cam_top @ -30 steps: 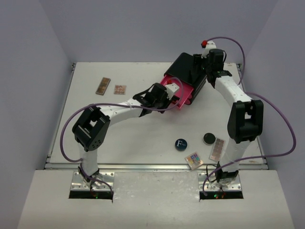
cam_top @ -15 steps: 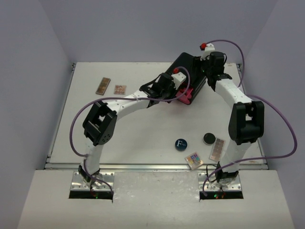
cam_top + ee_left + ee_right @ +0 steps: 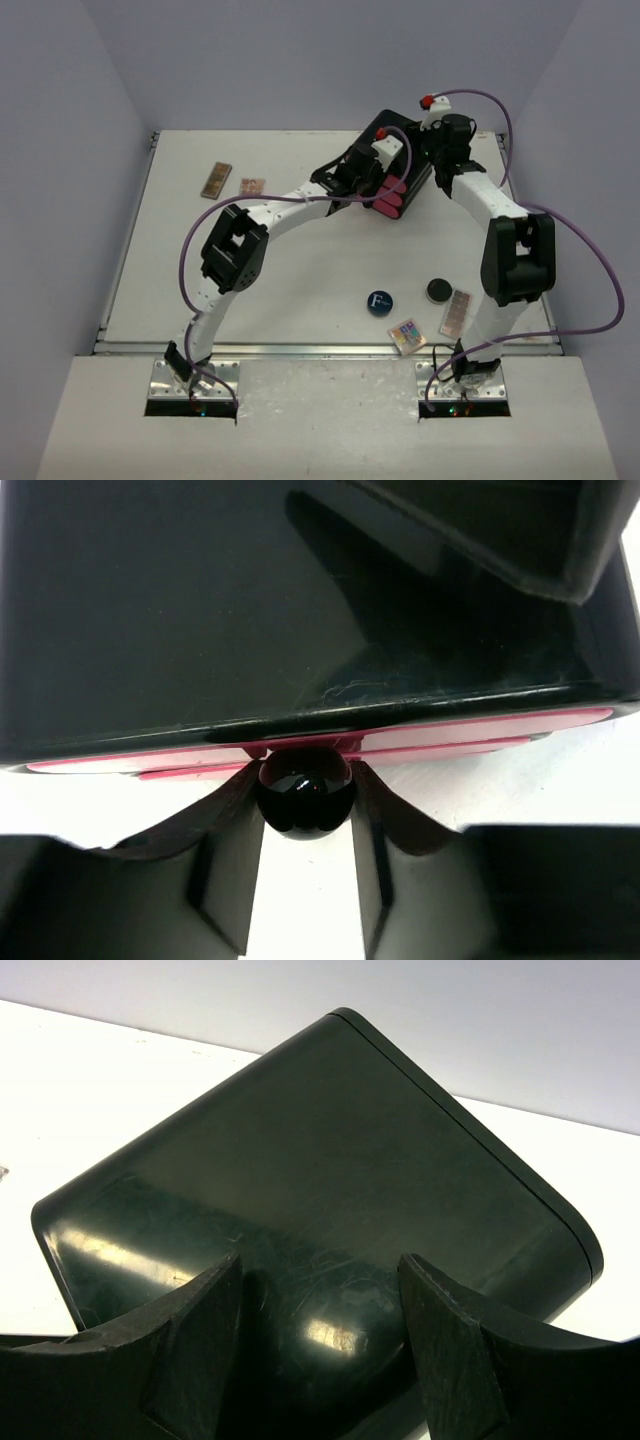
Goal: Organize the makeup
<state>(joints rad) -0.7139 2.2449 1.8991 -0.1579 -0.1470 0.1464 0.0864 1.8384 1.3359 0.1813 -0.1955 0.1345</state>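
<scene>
The left arm reaches from its base up and to the right across the table (image 3: pixel 300 250), elbow raised, wrist level with the front of the black box (image 3: pixel 300 1160). The left gripper (image 3: pixel 305 772) is clamped on the round black knob (image 3: pixel 303 805) of a pink drawer (image 3: pixel 450 735) that sits pushed in.

The right arm stretches straight up the right side and bends inward at the top. The right gripper (image 3: pixel 318 1265) is at the top of the box, jaws wide and seemingly resting against it, though the glossy surface makes contact hard to judge.

The makeup lies loose on the table:
- Near the right base: the blue compact (image 3: pixel 379 302), black compact (image 3: pixel 437 290), multicoloured palette (image 3: pixel 407 335) and brown palette (image 3: pixel 455 313).
- Far left: two more palettes (image 3: pixel 216 180) (image 3: pixel 251 187).
</scene>
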